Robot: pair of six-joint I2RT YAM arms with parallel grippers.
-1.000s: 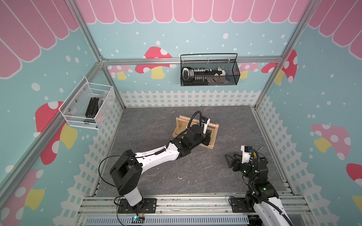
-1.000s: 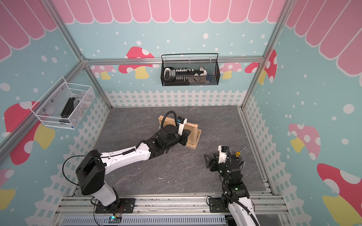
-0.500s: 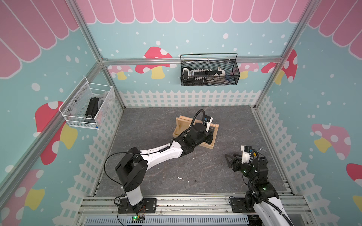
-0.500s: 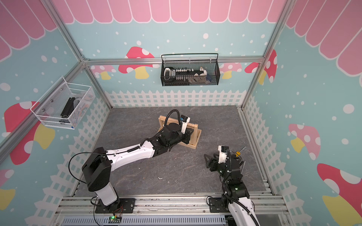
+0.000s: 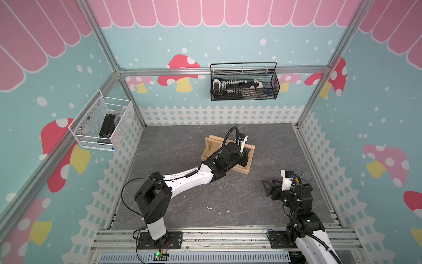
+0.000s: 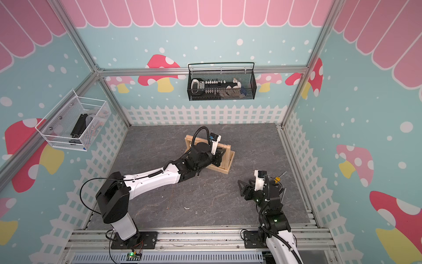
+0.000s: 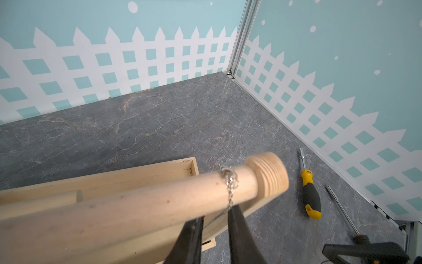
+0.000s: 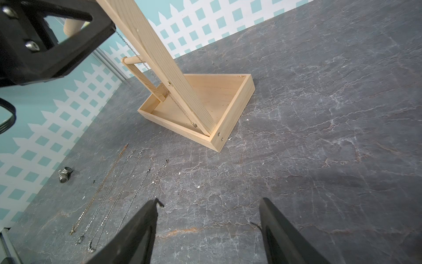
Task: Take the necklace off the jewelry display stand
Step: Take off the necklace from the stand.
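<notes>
Only the wrist views show the necklace [image 7: 229, 182] on the rail [image 7: 137, 205]. The left pincer [image 7: 215, 217] hides its tips beneath, so its grip cannot be told. The stand [image 5: 210, 147] runs far-left to near-right; the right pincer [image 8: 210, 200] gapes empty.

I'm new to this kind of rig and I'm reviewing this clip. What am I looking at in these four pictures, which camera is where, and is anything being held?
These are two white-and-black robot arms mounted at the front edge of a grey table. Each ends in a two-fingered gripper. Two pictures look down on the whole booth from overhead. The other two come from cameras on the arms' wrists.

The left gripper reaches in at the wooden jewelry display stand. Its jaws stand a little apart just under the rail, where the necklace hangs over it, and no firm grip shows. The right gripper hangs open and empty above the table.

On the table lie a row of loose necklaces, a yellow-handled screwdriver and a small metal fitting.
</notes>
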